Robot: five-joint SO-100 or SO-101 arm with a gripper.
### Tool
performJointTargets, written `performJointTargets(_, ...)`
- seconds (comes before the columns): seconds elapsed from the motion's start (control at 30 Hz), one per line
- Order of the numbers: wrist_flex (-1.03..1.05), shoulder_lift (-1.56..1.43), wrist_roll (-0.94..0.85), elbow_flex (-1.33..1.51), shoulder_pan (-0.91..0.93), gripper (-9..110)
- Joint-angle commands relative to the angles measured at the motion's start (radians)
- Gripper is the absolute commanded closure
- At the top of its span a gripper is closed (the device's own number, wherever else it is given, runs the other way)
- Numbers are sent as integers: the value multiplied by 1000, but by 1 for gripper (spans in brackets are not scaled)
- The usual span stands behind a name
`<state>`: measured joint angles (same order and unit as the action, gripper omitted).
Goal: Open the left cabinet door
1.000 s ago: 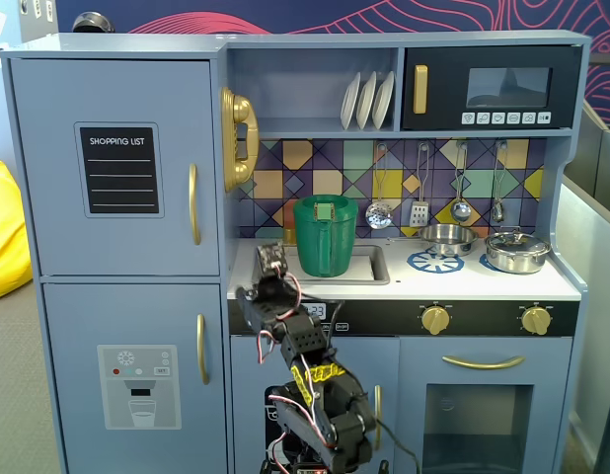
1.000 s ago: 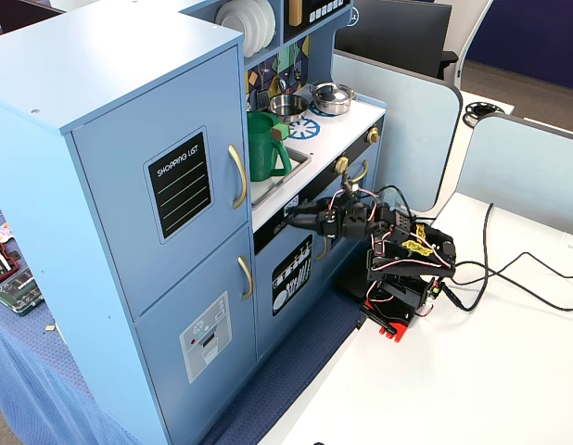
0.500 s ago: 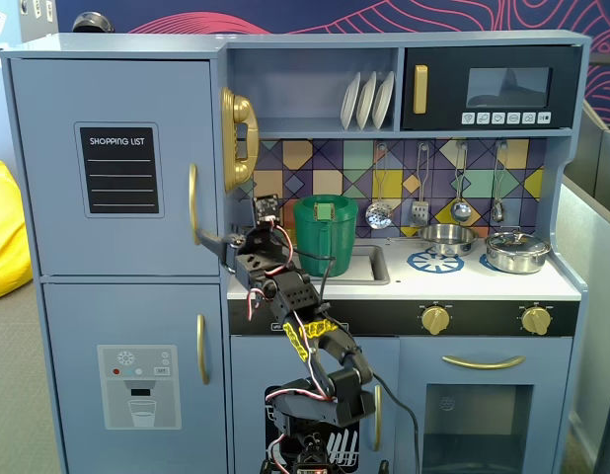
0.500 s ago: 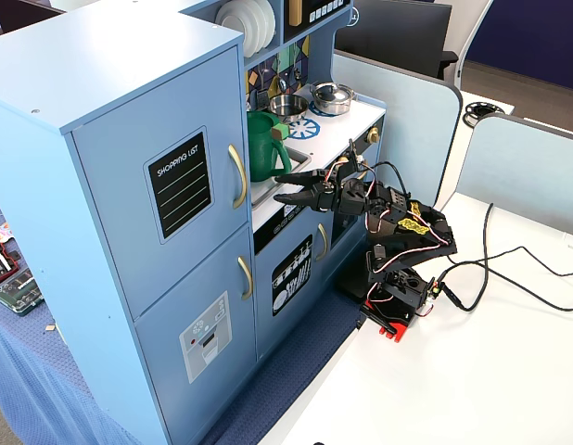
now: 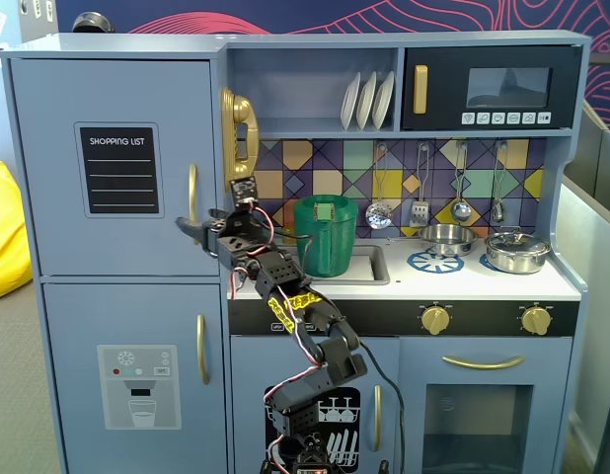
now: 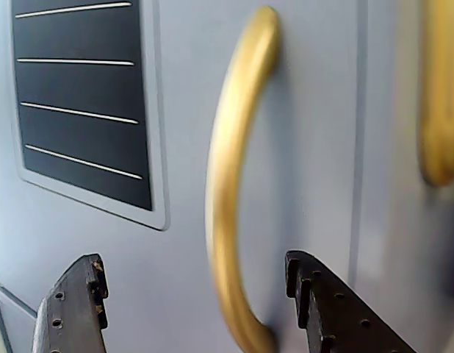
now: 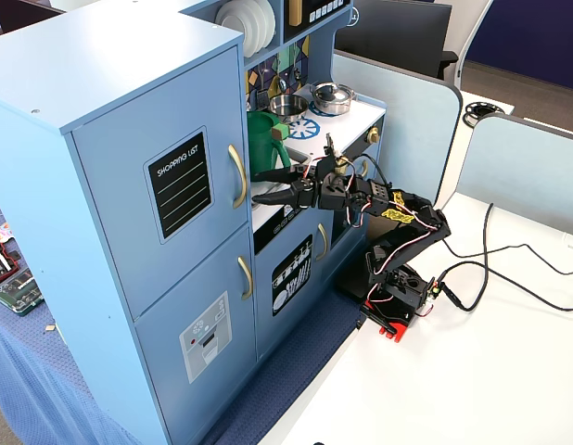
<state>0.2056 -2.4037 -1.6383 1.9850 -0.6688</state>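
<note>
The left cabinet door (image 5: 58, 168) is large and blue-grey, with a black "SHOPPING LIST" panel (image 5: 118, 170) and a vertical gold bar handle (image 5: 193, 193). It sits shut, flush with the cabinet, as the other fixed view (image 7: 120, 158) also shows. My gripper (image 5: 192, 229) is open at the handle's lower end. In the wrist view the handle (image 6: 228, 169) runs down between the two dark fingertips (image 6: 78, 294), nearer the right one, and the gripper (image 6: 194, 283) is not closed on it. From the side, the gripper (image 7: 261, 185) reaches level toward the handle (image 7: 237, 174).
Below is the blue door with the ice-dispenser graphic (image 5: 137, 385). A gold toy phone (image 5: 239, 128) hangs just right of the handle. A green pitcher (image 5: 325, 235) stands in the sink behind the arm. The arm's base (image 7: 393, 301) sits on a white table with cables (image 7: 509, 260).
</note>
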Motion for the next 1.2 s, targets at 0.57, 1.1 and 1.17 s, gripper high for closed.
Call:
performJointTargets(0.57, -67, 78, -276, -109, -281, 81)
performJointTargets(1.1, -98, -146, -387, 77, -360, 83)
performJointTargets(1.17, -84, -196, -391, 106, -354, 84)
